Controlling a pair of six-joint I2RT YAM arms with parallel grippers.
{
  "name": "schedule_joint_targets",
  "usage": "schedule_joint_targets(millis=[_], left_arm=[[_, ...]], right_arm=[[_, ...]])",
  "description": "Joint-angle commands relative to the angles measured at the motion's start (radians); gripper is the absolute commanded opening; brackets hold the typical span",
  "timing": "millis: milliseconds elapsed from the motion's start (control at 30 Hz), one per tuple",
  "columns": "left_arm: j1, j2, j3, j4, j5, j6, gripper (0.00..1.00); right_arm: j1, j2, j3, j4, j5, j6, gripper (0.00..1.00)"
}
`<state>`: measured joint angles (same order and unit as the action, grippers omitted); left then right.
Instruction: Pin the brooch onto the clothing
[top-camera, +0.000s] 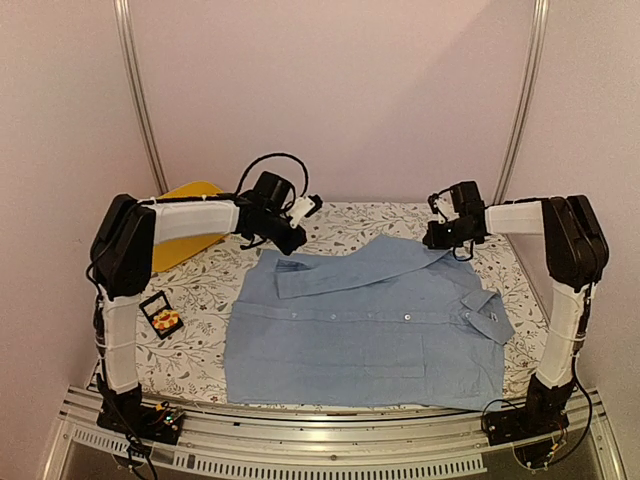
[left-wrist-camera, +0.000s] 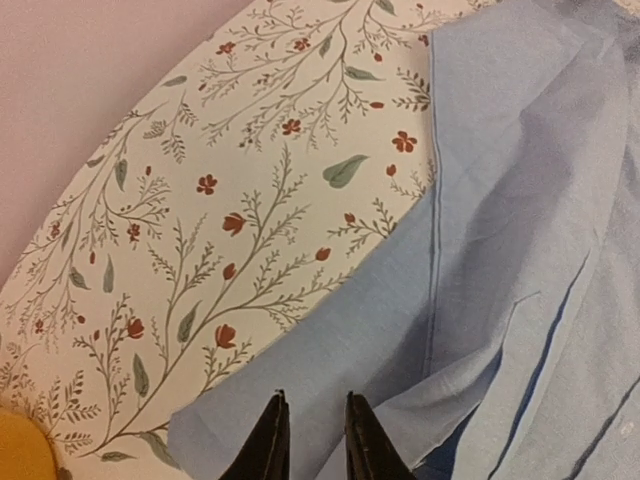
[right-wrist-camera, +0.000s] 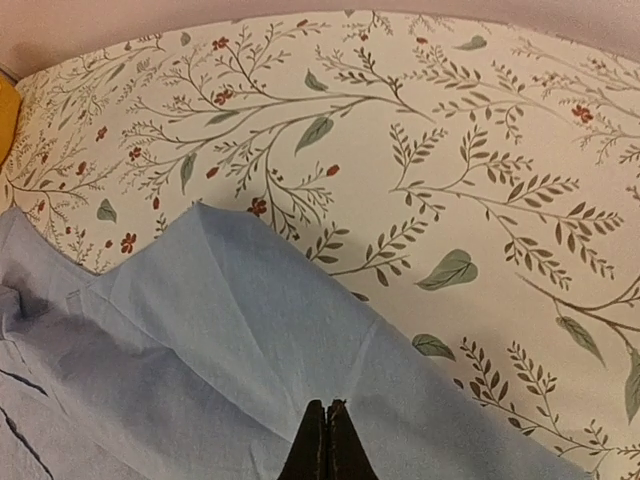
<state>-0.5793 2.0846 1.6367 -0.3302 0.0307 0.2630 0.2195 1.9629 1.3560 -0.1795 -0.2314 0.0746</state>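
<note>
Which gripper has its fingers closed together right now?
The right gripper: its fingertips meet with no gap, above the clothing. The left gripper shows a narrow gap between its fingers.

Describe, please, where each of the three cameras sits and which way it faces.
Top external: above and behind the bases, looking down over the tablecloth; left arm and right arm show, flanking the shirt.
Left wrist: on the left arm, looking down past the left tool, slightly parted, at the shirt's edge.
Right wrist: on the right arm, looking past the right tool, closed, at a shirt corner.
Both wrist views share shirt and tablecloth.
</note>
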Motion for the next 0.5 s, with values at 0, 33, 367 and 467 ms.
schedule_joint_targets(millis=[0,33,367,467], left_arm=[[-0.058,0.041,-0.041,0.042,0.034,-0.045,0.19],[-0.06,0.05,-0.052,0.04,0.031,-0.058,0.19],[-0.007,0.225,-0.042,-0.087,-0.292,-0.14,0.15],[0.003,0.262,0.0,-0.076,-0.351,-0.122,0.15]], right_arm=[[-0.002,0.095,-0.008,-0.004,0.008,0.094,0.0],[-0.002,0.108,-0.017,-0.005,0.033,0.105,0.0],[-0.041,0.26,0.157,-0.166,0.18,0.194,0.0],[-0.042,0.341,0.312,-0.24,0.167,0.163,0.0]])
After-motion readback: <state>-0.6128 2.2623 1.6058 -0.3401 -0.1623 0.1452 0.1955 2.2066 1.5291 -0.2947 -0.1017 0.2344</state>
